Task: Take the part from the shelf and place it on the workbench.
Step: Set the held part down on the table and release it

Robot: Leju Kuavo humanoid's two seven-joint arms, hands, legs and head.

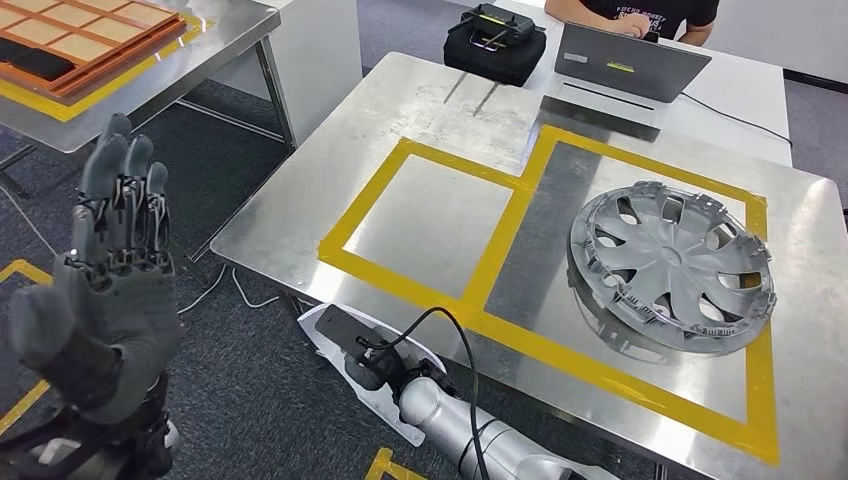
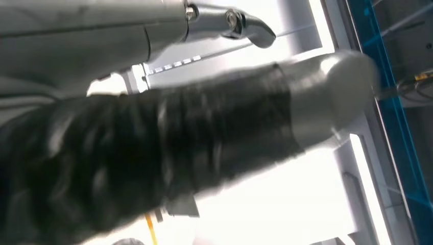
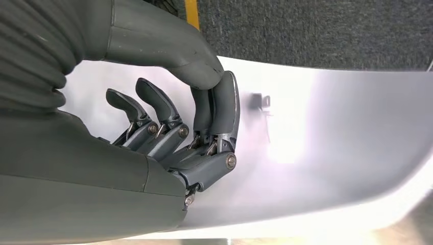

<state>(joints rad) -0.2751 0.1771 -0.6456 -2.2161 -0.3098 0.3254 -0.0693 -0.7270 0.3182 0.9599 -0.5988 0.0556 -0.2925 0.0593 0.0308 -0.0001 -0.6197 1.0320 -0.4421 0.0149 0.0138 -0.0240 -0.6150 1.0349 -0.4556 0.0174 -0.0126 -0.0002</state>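
Part: silver multi-spoke plastic wheel cover (image 1: pixel 671 264) lay inside right taped square on steel table (image 1: pixel 300 210) | left robot hand (image 1: pixel 112 270) raised, fingers spread, empty | right robot hand (image 3: pixel 194 138) curled on white sheet (image 3: pixel 327 148) | advice: withdraw clear.

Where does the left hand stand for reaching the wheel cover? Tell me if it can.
Probably not yet: the left hand is raised beside the table, while the wheel cover lies in the right taped square. Nothing stands between them.

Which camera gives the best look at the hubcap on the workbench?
The head view: the hubcap lies whole inside the right taped square. The wrist views show nothing recognisable as the hubcap, mostly the robot's own hands.
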